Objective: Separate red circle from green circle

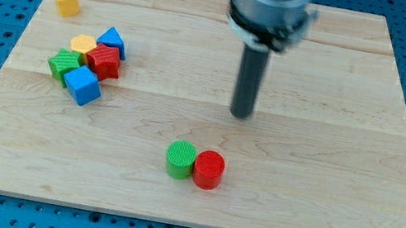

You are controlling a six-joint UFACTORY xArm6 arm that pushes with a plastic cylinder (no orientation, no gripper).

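Observation:
The red circle [209, 169] and the green circle [180, 159] stand side by side and touching near the view's bottom centre of the wooden board [326, 178], green on the left, red on the right. My tip [241, 114] is above and slightly to the right of the red circle, apart from both circles.
A cluster at the view's left holds a blue triangle [113, 39], a yellow block [83, 44], a red block [103, 61], a green block [65, 64] and a blue cube [82, 85]. A yellow heart [65, 1] sits alone at the top left.

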